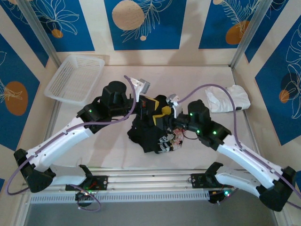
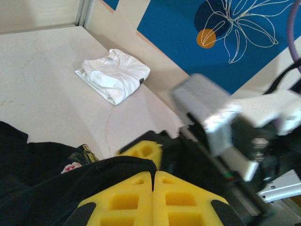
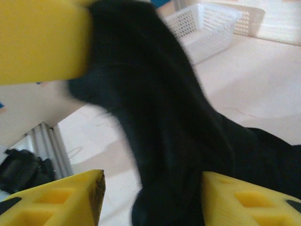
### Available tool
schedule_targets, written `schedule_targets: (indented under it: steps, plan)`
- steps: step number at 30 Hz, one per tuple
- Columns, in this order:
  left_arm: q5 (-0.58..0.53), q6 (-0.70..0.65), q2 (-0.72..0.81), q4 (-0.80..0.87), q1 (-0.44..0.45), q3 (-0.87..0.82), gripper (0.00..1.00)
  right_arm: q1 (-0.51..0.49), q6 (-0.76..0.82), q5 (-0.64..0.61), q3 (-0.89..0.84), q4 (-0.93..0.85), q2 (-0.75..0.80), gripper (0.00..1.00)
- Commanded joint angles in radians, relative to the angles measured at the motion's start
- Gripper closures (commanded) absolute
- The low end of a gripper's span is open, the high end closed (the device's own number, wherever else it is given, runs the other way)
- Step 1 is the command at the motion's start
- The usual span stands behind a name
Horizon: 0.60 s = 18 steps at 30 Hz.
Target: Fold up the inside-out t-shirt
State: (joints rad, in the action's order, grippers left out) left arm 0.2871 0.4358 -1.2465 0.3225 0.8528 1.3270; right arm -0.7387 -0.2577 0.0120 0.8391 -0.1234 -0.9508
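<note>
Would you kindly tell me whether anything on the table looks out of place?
The black t-shirt is a crumpled heap mid-table, one part pinched up by the shut left pincer. The white folded garment and basket look tidy.

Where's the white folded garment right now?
Top view: the white folded garment lies at the far right of the table, apart from the black t-shirt bunched mid-table.

The pale desk (image 1: 113, 150) carries a white mesh basket (image 1: 75, 77) far left, a folded white garment (image 1: 229, 98) far right, and a crumpled black t-shirt (image 1: 153, 134) near its middle
</note>
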Motion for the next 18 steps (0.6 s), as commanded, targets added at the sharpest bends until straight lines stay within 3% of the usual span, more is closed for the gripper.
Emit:
schedule_targets:
  steps: [1, 3, 6, 8, 11, 15, 18]
  plan:
    - [-0.006, -0.007, 0.039, -0.011, 0.011, 0.033, 1.00, -0.004, 0.010, -0.082, 0.055, 0.049, -0.032, 0.66]
    - [-0.064, -0.019, 0.055, 0.010, 0.009, 0.028, 1.00, 0.004, 0.008, -0.036, 0.041, 0.079, -0.025, 0.83]
    - [-0.179, -0.033, 0.076, 0.036, -0.001, 0.013, 1.00, 0.038, -0.027, 0.088, 0.010, 0.141, -0.005, 0.98]
    - [-0.241, -0.035, 0.087, 0.047, -0.018, -0.003, 0.99, 0.071, -0.076, 0.175, -0.007, 0.187, 0.000, 1.00]
    - [-0.277, -0.023, 0.102, 0.058, -0.059, -0.037, 0.76, 0.121, -0.166, 0.267, -0.032, 0.250, -0.002, 1.00]
    - [-0.230, -0.018, 0.133, 0.052, -0.077, -0.100, 0.59, 0.167, -0.254, 0.324, -0.052, 0.311, -0.012, 1.00]
    - [-0.135, 0.007, 0.157, 0.005, -0.078, -0.171, 0.51, 0.187, -0.294, 0.350, -0.058, 0.347, -0.022, 1.00]
